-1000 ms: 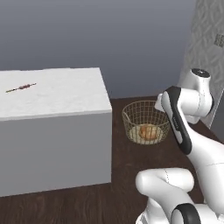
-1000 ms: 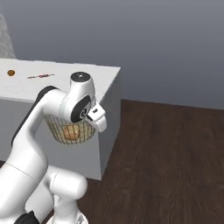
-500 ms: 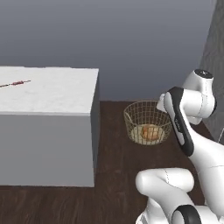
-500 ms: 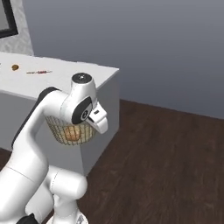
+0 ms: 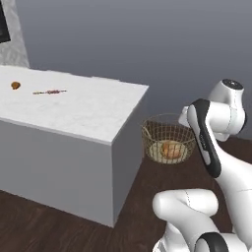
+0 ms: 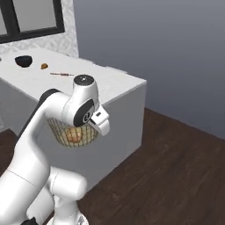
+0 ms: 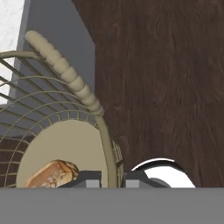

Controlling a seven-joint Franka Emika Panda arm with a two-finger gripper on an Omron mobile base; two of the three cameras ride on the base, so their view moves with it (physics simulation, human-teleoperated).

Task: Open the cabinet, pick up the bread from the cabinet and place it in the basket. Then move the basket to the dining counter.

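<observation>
In the left base view, the basket is seen held off the floor, at 3 o'clock of the dining counter and just beside its corner. The bread lies on the basket's pale base. On the counter top, a small orange-brown morsel and a thin stick-like item are seen at 10 o'clock.

In the right base view, the basket hangs below the arm's wrist, in front of the counter's grey side, with the bread inside. A dark bowl is placed at the counter's far end.

In the hand view, the gripper is clenched on the basket rim, one fingertip on each side of the wire. The bread is seen at 7 o'clock.
</observation>
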